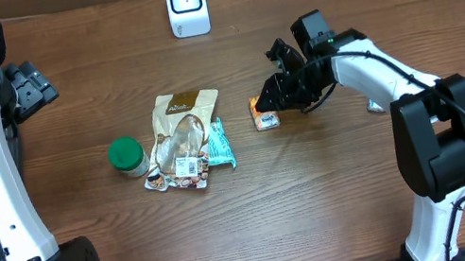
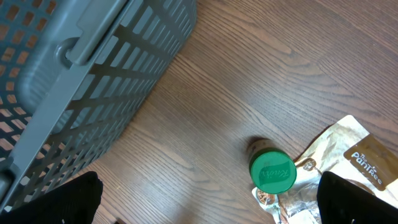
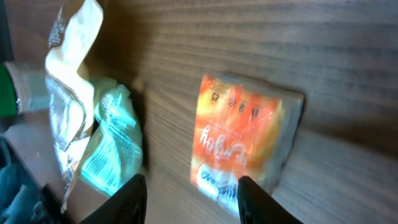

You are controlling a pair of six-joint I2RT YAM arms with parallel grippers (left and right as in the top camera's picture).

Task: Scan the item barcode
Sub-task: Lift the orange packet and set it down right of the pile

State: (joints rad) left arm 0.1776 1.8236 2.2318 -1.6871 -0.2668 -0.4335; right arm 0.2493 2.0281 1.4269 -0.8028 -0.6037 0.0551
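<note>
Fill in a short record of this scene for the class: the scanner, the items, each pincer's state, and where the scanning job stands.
scanner: white unit, far side, centre
orange packet: lying flat, well apart from the scanner
right pincer: open, over the orange packet, not gripping it
left pincer: open, empty, high up and to the left of the green-capped jar
grey basket: beside the left pincer
other items: beige pouch and teal packet, touching
scan: not yet done
</note>
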